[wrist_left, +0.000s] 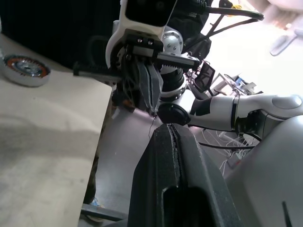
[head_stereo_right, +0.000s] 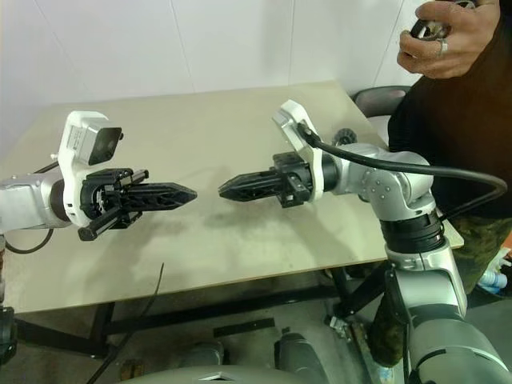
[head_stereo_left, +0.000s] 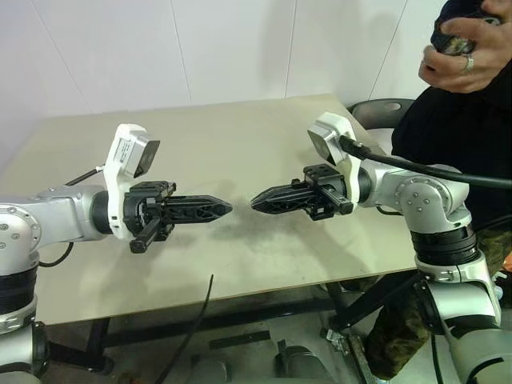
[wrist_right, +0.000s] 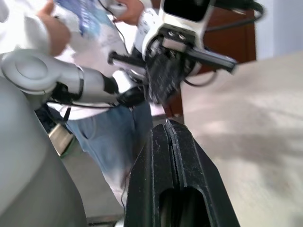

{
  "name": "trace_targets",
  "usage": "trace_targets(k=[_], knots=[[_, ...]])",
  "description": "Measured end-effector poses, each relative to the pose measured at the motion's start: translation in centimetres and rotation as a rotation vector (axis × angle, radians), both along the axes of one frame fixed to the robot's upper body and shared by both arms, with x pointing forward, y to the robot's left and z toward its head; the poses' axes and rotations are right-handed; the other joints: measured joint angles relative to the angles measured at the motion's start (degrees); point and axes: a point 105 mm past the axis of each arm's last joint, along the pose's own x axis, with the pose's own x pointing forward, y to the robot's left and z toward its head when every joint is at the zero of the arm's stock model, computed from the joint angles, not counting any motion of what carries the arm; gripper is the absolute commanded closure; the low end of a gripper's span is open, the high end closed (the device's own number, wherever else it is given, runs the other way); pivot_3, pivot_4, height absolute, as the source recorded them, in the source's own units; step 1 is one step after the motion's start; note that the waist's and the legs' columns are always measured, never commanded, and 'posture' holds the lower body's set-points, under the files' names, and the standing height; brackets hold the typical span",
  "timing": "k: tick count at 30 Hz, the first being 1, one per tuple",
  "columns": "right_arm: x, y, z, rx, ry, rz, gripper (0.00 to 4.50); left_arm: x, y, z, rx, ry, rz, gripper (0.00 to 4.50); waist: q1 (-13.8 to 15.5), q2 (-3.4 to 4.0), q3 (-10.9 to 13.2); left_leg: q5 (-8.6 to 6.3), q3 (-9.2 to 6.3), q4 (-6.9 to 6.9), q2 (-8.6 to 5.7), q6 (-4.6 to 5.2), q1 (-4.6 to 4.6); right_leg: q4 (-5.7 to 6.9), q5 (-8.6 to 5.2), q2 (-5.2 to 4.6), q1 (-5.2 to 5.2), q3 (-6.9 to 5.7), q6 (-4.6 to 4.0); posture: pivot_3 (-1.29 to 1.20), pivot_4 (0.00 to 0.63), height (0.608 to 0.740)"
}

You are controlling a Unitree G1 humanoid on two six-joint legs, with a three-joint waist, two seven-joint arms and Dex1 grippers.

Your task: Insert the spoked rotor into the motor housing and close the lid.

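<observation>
Both black two-fingered end effectors – left end effector [head_stereo_left: 220, 210], right end effector [head_stereo_left: 260, 200] – hover tip to tip over the beige desk [head_stereo_left: 240, 152], fingers pressed together and empty, seemingly waiting; past the right one, beside its wrist, lies the round copper-wound metal motor housing [wrist_left: 24, 70] – while a person's hand [head_stereo_left: 464, 48] holds a dark part I cannot identify.

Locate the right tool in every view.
Left eye view: right tool at centre, shut, tip facing the left tool.
Right eye view: centre.
Left wrist view: facing the camera, beyond the left tool's tip.
Right wrist view: foreground.
Shared landmark: the tan table.
</observation>
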Motion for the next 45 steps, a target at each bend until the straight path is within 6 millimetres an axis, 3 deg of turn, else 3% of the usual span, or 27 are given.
trace_targets(k=[14,23,27,33,40,45], knots=[[0.9,1.1,1.2,0.087,-0.009,-0.017,4.5,1.0,0.4,1.2,-0.056,-0.046,0.014,4.48,-0.05,-0.01,-0.01,0.0,-0.1,0.02,0.01,0.0,0.0,0.04,0.01,-0.03,-0.02,0.01,0.0,0.0,0.0,0.74],[1.0,1.2,0.8,0.029,-0.036,-0.003,4.5,0.6,0.3,0.2,-0.021,-0.015,0.004,4.48,-0.06,0.0,-0.01,0.0,-0.11,0.04,0.01,0.0,0.0,0.07,0.01,-0.03,-0.03,0.01,0.0,0.0,0.0,0.74],[1.2,0.2,0.6,-0.015,-0.063,-0.01,4.5,0.6,0.5,0.0,-0.012,-0.006,0.013,4.48,0.03,-0.01,-0.01,0.0,-0.11,0.05,0.01,0.0,-0.01,0.06,0.0,-0.06,-0.02,0.01,0.0,0.0,0.0,0.74],[1.2,-1.2,-1.7,-0.102,-0.043,-0.012,4.5,0.2,0.9,-0.4,0.005,-0.004,0.019,4.48,-0.15,-0.01,-0.01,0.0,-0.08,0.06,0.0,0.0,0.02,0.1,0.0,-0.04,-0.02,0.02,0.0,0.0,0.0,0.74],[1.8,-2.4,-1.6,-0.123,-0.059,-0.042,4.5,0.3,1.9,-1.0,0.045,0.01,0.058,4.48,-0.01,-0.01,-0.01,0.0,-0.03,0.1,-0.01,0.0,0.02,0.11,0.0,0.0,0.01,-0.01,0.0,0.0,0.0,0.74],[1.7,-1.6,-0.7,-0.076,-0.071,-0.027,4.5,0.7,1.3,-0.7,0.029,-0.009,0.044,4.48,-0.02,-0.02,-0.02,0.0,-0.01,0.1,0.0,0.0,0.02,0.11,0.01,0.02,0.01,-0.01,0.0,0.0,0.0,0.74]])
